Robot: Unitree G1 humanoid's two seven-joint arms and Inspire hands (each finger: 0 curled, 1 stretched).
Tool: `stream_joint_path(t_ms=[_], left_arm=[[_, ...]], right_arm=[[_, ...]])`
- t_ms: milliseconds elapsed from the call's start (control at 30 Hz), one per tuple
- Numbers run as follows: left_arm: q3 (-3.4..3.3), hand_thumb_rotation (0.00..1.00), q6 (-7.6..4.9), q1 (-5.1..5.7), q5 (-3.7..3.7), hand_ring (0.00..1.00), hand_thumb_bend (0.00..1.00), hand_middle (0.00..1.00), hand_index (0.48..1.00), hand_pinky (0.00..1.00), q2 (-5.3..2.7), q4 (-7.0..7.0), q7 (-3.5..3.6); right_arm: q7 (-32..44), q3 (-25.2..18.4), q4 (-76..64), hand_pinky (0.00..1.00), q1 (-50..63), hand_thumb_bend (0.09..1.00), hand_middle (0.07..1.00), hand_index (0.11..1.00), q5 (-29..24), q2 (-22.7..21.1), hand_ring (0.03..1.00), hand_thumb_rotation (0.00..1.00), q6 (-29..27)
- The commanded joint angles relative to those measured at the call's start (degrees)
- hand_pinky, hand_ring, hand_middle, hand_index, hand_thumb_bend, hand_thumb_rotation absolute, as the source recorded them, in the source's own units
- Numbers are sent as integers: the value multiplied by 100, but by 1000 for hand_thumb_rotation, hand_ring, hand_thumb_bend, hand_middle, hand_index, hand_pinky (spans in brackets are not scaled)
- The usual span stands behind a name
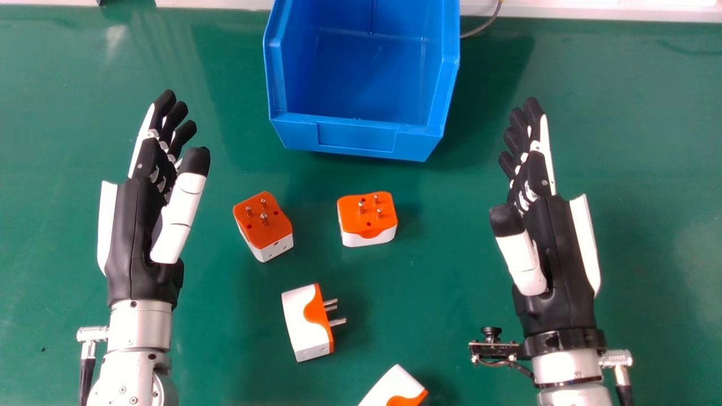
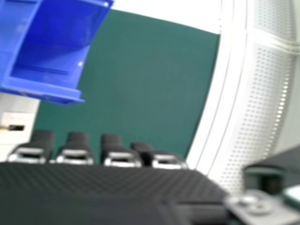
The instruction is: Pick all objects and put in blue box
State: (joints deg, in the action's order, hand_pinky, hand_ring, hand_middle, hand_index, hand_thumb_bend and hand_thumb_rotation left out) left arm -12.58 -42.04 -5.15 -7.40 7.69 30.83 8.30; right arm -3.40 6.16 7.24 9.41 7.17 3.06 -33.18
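Table (image 1: 225, 349): green top, pale strip along far edge
Blue box (image 1: 356, 137): far middle of table, open top
Left plug (image 1: 263, 225): orange and white, pins up, between the hands, near box
Right plug (image 1: 368, 220): pins up, just beside left plug, apart from it
Middle plug (image 1: 304, 324): on its side nearer the robot, pins toward robot's right
Near plug (image 1: 393, 389): cut off at head view's bottom edge
Left hand (image 1: 148, 225): wide, fingers extended, left of plugs
Right hand (image 1: 555, 242): wide, fingers extended, right of plugs
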Motion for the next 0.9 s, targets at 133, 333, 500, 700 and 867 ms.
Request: stream_joint_path(t_ms=[133, 333, 500, 700, 867], left_arm=[[-20, 736, -170, -112, 38, 904, 770, 927, 918, 832, 57, 24, -68], [-3, 688, -211, -142, 89, 893, 767, 914, 907, 824, 112, 97, -63], [-7, 664, -244, -162, 74, 888, 761, 909, 902, 819, 108, 135, -49], [-14, 619, -207, -160, 71, 879, 753, 900, 892, 808, 106, 114, -84], [-24, 583, -153, -178, 61, 871, 745, 893, 885, 799, 112, 109, -99]], right_arm=[[-143, -104, -120, 910, -90, 859, 964, 986, 237, -104, 949, 805, -133], [-197, -84, -71, 855, -127, 847, 935, 967, 432, -204, 910, 702, -232], [-95, -64, -54, 831, -144, 854, 923, 957, 340, -259, 894, 657, -225], [55, -87, -3, 784, -216, 870, 902, 946, 211, -349, 866, 595, -320], [279, -79, 119, 749, -341, 879, 883, 942, 189, -608, 843, 564, -518]])
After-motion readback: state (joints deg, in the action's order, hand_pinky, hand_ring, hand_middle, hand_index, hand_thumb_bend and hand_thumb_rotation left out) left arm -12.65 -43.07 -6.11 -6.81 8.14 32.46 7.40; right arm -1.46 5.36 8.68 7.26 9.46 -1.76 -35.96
